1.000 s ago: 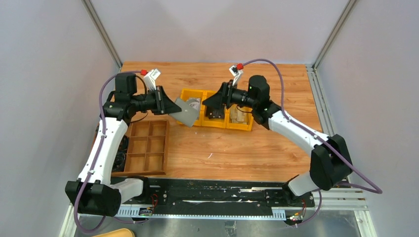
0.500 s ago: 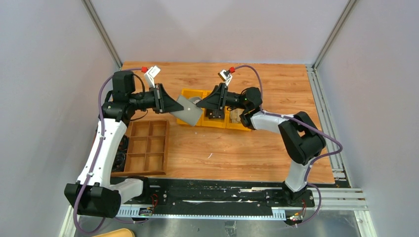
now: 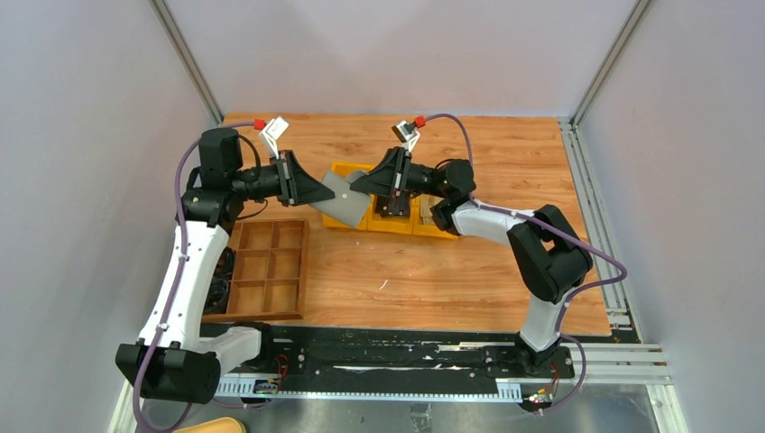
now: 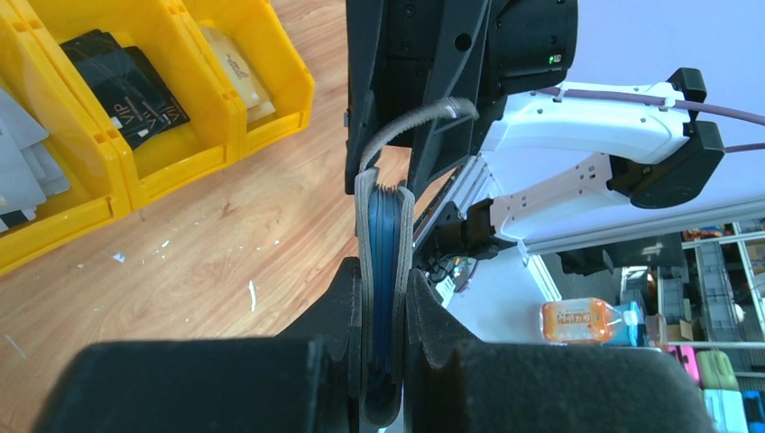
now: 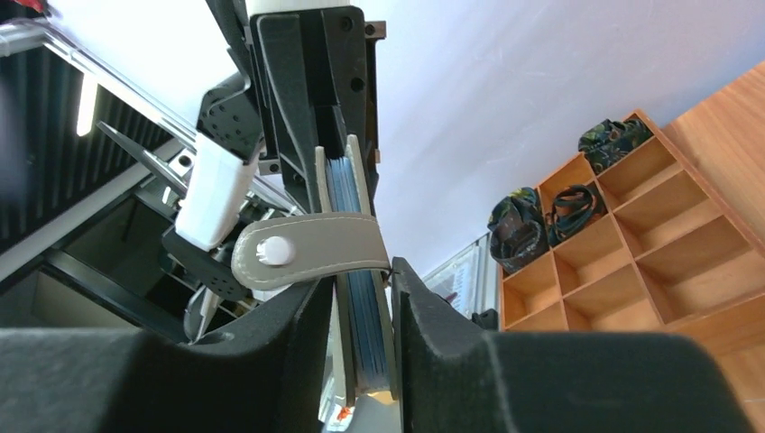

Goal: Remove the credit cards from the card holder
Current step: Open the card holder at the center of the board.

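The card holder (image 3: 346, 202) is held off the desk (image 3: 433, 280), above the left end of the row of yellow bins (image 3: 397, 228), and is gripped from one side. The jaws of the left gripper (image 3: 321, 194), reaching in from the left of the bins, are clamped on one edge of the holder. In the left wrist view its grey walls are seen pinched between the pads, with blue layers between them. The jaws of the right gripper (image 3: 357, 186), reaching over the bins from the right, are still closing around the opposite edge. The closing tab (image 5: 307, 253) is curled over that edge, its snap showing. Whether cards are inside cannot be told. Tan credit cards (image 4: 236, 70) are seen lying in the right-end bin, a black item (image 4: 126, 86) lettered VIP in the middle bin, and light grey cards (image 4: 18, 171) in the left bin. A wooden compartment tray (image 3: 257, 315) is set left of the bins, nearer the arm bases.
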Robot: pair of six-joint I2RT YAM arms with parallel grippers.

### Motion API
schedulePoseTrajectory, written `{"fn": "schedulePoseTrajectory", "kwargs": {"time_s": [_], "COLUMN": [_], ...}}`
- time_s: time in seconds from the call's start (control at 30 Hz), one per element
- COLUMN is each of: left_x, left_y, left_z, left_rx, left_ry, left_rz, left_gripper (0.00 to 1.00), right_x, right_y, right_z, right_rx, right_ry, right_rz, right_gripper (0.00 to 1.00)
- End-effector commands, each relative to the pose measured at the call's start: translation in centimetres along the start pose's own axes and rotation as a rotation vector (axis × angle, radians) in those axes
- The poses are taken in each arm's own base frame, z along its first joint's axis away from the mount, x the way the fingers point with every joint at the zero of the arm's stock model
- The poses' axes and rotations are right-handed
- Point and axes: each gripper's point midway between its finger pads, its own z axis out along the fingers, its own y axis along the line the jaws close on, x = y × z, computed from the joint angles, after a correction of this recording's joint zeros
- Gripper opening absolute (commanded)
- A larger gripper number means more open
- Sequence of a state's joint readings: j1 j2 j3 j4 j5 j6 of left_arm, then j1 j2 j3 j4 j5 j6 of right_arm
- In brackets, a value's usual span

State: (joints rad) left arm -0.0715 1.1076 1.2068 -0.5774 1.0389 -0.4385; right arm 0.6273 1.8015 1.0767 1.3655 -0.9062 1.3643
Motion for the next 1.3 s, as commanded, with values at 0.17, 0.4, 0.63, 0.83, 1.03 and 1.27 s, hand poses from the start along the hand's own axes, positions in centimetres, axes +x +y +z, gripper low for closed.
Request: {"fn": "schedulePoseTrajectory", "kwargs": {"time_s": [0.17, 0.4, 0.63, 0.83, 1.03, 1.27], "left_x": [-0.3, -0.2, 0.0, 2.0, 3.2, 3.7], "left_y": [-2.0, -2.3, -2.3, -0.7, 0.0, -0.8], "left_z": [-0.7, -0.9, -1.1, -1.2, -1.1, -1.4], "left_rx": [0.051, 0.056, 0.036, -0.008, -0.009, 0.039], "left_ry": [-0.017, -0.019, -0.027, 0.014, 0.018, 0.033], "left_rz": [0.047, 0.052, 0.081, 0.096, 0.112, 0.166], "left_gripper": [0.00, 0.00, 0.14, 0.82, 0.84, 0.70], "right_x": [-2.3, -1.9, -2.3, -2.3, -1.2, -0.1], "right_y": [3.0, 2.7, 3.6, 5.2, 6.2, 7.1], "right_z": [1.4, 1.9, 2.2, 2.3, 2.3, 2.5], "right_rx": [-0.082, -0.060, -0.047, -0.004, 0.041, 0.070], "right_ry": [-0.083, -0.077, -0.082, -0.005, 0.107, 0.186], "right_rz": [-0.011, 0.000, -0.019, -0.126, -0.222, -0.288], "right_gripper": [0.31, 0.36, 0.00, 0.00, 0.00, 0.00]}}
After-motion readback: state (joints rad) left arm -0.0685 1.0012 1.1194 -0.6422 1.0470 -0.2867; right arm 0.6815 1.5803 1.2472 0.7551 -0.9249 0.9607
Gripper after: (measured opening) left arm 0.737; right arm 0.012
